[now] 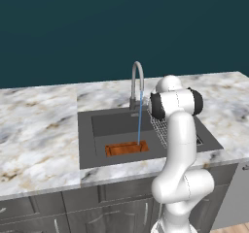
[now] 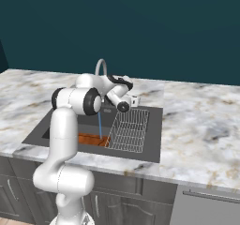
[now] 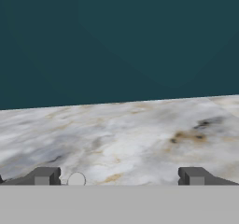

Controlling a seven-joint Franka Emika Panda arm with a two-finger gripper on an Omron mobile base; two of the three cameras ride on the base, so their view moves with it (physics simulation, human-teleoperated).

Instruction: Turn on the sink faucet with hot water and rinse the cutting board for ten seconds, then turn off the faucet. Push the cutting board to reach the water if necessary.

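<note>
Below the sink faucet (image 1: 137, 81), the water (image 1: 140, 120) falls onto the cutting board (image 1: 126, 148) lying in the sink (image 1: 87, 140), while the claw (image 3: 119, 176) hovers open and empty above the marbled surface (image 3: 140, 139).

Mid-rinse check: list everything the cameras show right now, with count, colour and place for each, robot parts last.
sink faucet: one, grey metal gooseneck, behind the basin.
water: one thin light-blue stream, falling from the spout onto the board's right end.
cutting board: one, orange-brown, flat on the basin floor near the front wall.
sink: one, dark grey basin, set into the counter.
dish rack: one, light wire, in the right part of the basin.
counter: one, white-brown marbled stone, around the sink.
cabinets: dark grey fronts, under the counter.
wall: dark teal, behind the counter.
gripper: one, dark fingertips wide apart, empty, facing bare counter.
</note>
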